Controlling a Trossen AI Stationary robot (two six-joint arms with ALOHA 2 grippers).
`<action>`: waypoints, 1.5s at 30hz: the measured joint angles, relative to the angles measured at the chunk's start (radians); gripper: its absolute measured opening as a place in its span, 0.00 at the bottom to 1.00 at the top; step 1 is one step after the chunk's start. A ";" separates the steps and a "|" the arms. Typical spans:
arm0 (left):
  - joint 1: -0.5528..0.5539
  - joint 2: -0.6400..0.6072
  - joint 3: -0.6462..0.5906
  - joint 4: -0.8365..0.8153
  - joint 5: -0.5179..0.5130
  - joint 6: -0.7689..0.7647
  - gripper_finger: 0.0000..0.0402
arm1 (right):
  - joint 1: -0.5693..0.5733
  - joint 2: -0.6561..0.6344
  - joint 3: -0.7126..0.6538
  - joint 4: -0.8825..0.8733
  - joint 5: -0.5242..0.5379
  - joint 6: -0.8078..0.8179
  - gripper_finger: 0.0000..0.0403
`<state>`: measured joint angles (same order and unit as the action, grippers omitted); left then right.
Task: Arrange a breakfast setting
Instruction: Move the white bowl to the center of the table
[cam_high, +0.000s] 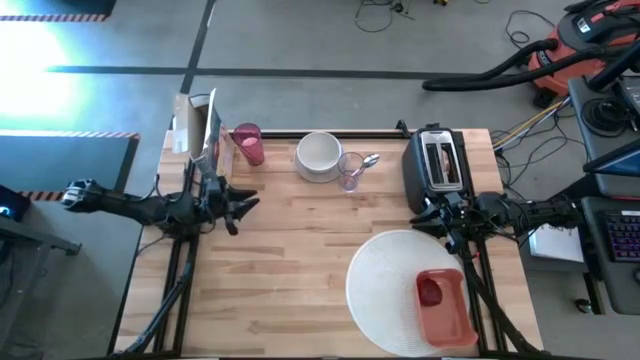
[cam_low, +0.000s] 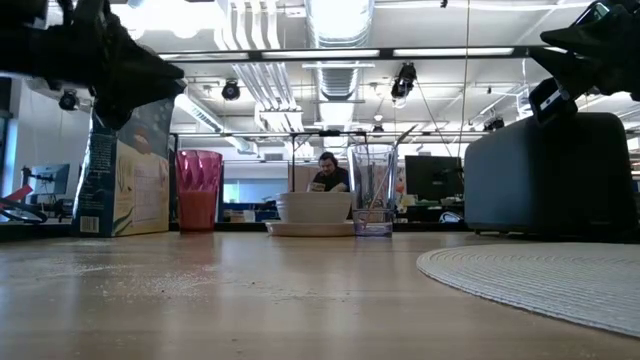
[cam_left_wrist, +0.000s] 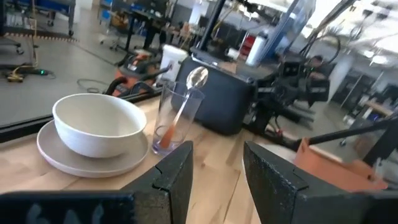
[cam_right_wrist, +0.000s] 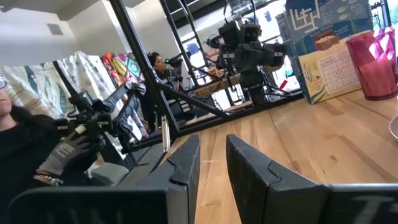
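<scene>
A large round white woven placemat (cam_high: 390, 275) lies at the near right. A red-orange tray (cam_high: 447, 310) rests on it, holding a small red fruit (cam_high: 430, 292). A white bowl (cam_high: 319, 153) sits on a small pale plate (cam_left_wrist: 81, 157) at the far middle. Beside it, a clear glass (cam_high: 350, 174) holds the metal spoon (cam_left_wrist: 196, 78), which leans in it. The pink cup (cam_high: 248, 143) stands at the far left. My left gripper (cam_high: 238, 208) is open and empty above the left of the table. My right gripper (cam_high: 432, 216) is open and empty near the toaster. No toast slice shows plainly.
A black toaster (cam_high: 438, 163) stands at the far right. A cereal box (cam_high: 200, 125) stands at the far left by the pink cup. Bare wood lies in the table's middle and near left. A person in dark gloves (cam_right_wrist: 62, 152) stands beyond the table.
</scene>
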<state>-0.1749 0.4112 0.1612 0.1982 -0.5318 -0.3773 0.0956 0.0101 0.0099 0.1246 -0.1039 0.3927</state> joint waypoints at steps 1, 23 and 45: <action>0.000 0.030 0.022 -0.015 -0.002 0.000 0.31 | 0.000 0.000 0.000 0.000 0.000 0.000 0.17; 0.011 0.608 0.495 -0.516 -0.232 -0.212 0.31 | 0.000 0.000 0.000 -0.001 0.000 0.000 0.17; 0.326 0.830 0.671 -0.726 0.167 -0.297 0.31 | 0.000 0.000 0.000 -0.016 0.000 0.000 0.17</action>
<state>0.1511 1.2410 0.8326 -0.5274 -0.3652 -0.6740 0.0956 0.0101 0.0101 0.1089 -0.1039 0.3927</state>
